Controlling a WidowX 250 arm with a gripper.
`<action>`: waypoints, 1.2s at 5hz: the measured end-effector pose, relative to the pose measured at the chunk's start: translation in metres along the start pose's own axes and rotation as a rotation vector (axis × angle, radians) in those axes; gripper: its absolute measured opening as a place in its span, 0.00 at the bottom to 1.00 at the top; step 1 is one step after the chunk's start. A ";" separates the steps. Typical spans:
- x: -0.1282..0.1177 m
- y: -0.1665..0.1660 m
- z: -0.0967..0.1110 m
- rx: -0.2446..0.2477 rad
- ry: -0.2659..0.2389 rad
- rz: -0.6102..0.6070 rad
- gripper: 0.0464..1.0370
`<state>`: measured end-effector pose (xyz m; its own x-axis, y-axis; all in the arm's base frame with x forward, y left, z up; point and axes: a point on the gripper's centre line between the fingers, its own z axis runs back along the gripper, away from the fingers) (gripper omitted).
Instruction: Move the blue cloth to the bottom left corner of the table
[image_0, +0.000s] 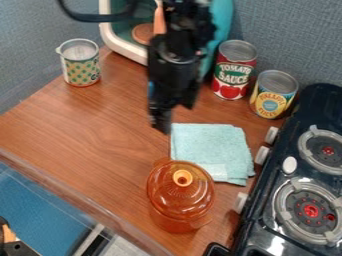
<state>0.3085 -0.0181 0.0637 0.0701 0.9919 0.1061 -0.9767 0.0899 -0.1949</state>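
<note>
Hanging near 1 folded blue cloth (208, 145) is the black hand (174, 116).

the arm (177, 55) is black and knobbly; a dark cable (93, 18) curves beside it; the pincer (172, 114) is black.

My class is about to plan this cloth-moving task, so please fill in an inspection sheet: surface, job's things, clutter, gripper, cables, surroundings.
Surface: brown wooden table with visible grain; spills, nothing seen.
Job's things: light blue cloth, folded, left of the stove, not at the bottom left corner.
Clutter: lidded orange pot overlapping the cloth's lower edge in view, contact unclear; red-labelled can; yellow-labelled can; patterned cup.
Gripper: black gripper, hanging by the cloth's upper left corner in view.
Cables: black cable curving at the upper left.
Surroundings: grey-blue wall behind.
</note>
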 end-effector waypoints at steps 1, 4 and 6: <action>-0.004 -0.007 -0.009 -0.010 -0.007 0.039 0.96; -0.027 -0.042 -0.054 0.075 -0.018 0.134 0.96; -0.037 -0.032 -0.078 0.114 -0.048 0.108 0.96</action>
<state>0.3532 -0.0504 -0.0099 -0.0436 0.9895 0.1378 -0.9949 -0.0305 -0.0958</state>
